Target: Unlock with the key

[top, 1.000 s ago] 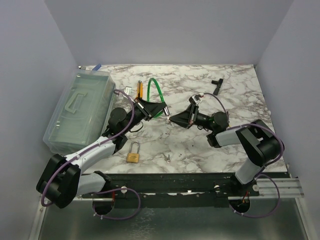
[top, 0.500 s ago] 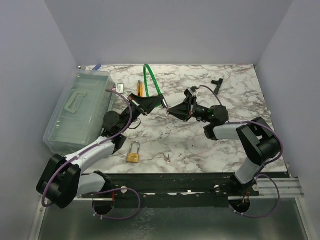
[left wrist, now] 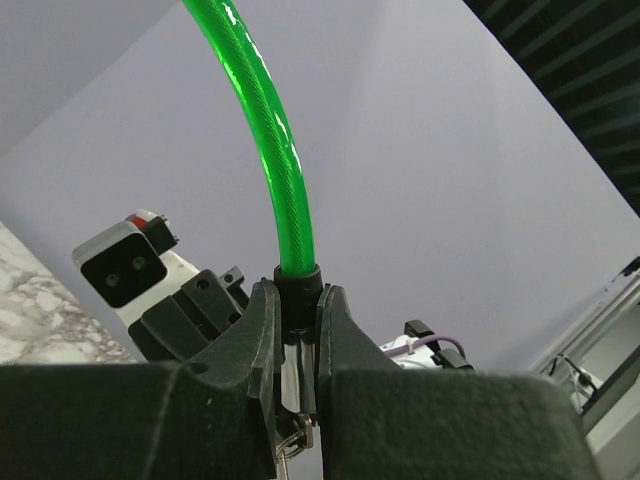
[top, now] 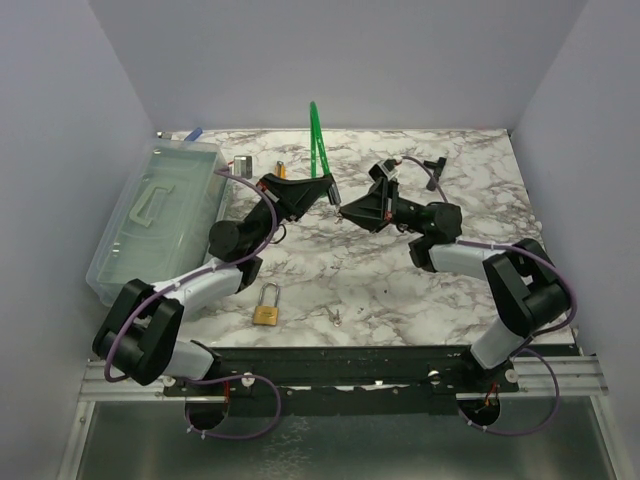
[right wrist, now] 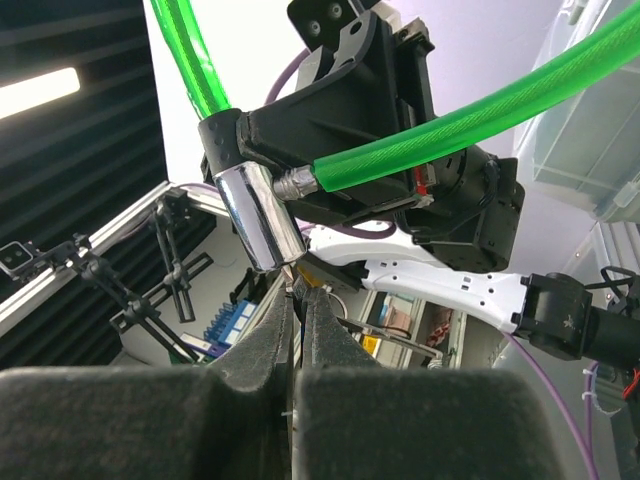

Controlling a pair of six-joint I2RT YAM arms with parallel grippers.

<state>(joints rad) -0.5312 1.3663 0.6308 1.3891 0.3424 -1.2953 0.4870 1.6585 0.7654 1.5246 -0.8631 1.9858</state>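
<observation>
My left gripper [top: 331, 188] is shut on the chrome cylinder [right wrist: 255, 215] of a green cable lock, held above the table's back middle. Its green cable [top: 316, 135] stands nearly upright above the fingers [left wrist: 262, 320], rising from a black collar [left wrist: 298, 283]. My right gripper [top: 342, 207] faces it from the right, tip to tip. In the right wrist view that gripper [right wrist: 298, 290] is shut on the key [right wrist: 293, 283], a thin metal piece. The key's tip touches the cylinder's lower end. How far it sits inside is hidden. A small ring [left wrist: 288, 445] hangs under the cylinder.
A brass padlock [top: 265, 312] lies near the front edge with another tiny silvery key [top: 335, 317] to its right. A clear plastic box [top: 160, 215] fills the left side. A black tool [top: 433, 170] and small items [top: 280, 170] lie at the back.
Both grippers have risen and moved toward the back together, still tip to tip. The green cable has swung from a leaning loop to nearly upright. Both stayed shut.
</observation>
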